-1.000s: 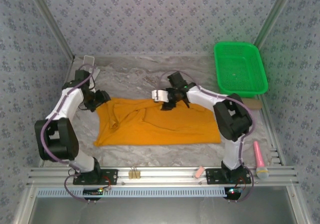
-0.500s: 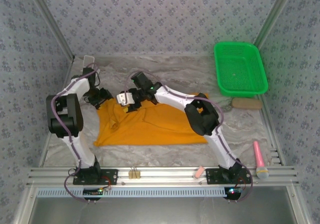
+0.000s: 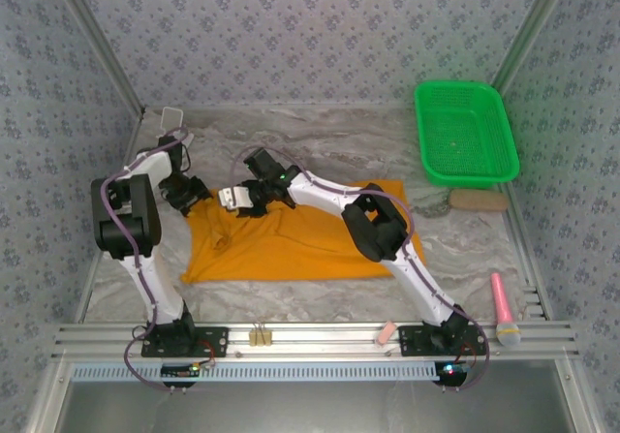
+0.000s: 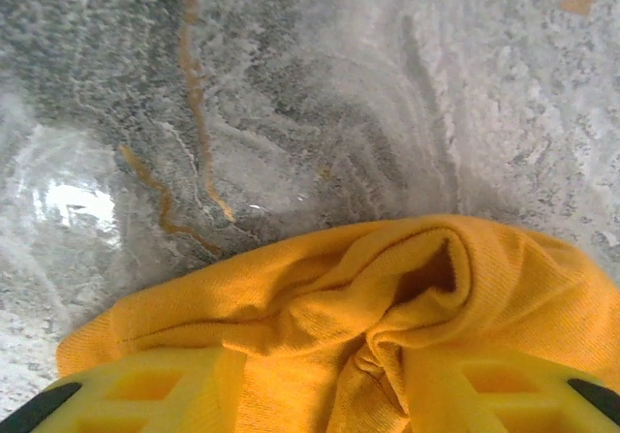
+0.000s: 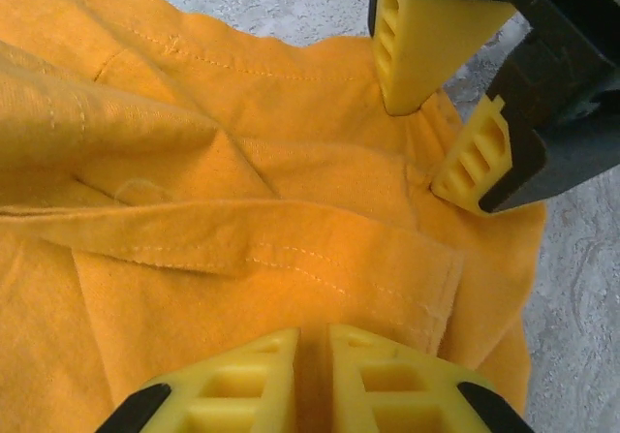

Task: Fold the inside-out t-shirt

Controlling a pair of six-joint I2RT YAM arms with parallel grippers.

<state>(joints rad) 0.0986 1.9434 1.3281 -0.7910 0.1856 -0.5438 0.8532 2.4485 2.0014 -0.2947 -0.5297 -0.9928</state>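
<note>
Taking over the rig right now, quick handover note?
Grippers: left gripper is only part shut around the far-left corner of the t-shirt. The right gripper has its arm reached across and is nearly shut but empty, just above the cloth close beside the left one.
T-shirt: lies spread and wrinkled between the arms, with its far-left part bunched up.
Done: no finished fold visible.
Left: flatten the cloth, then complete the folds.

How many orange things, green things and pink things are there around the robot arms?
Orange: 1, the t-shirt
Green: 1, the basket
Pink: 2, the microphone and the small block on the front rail
Total: 4
</note>
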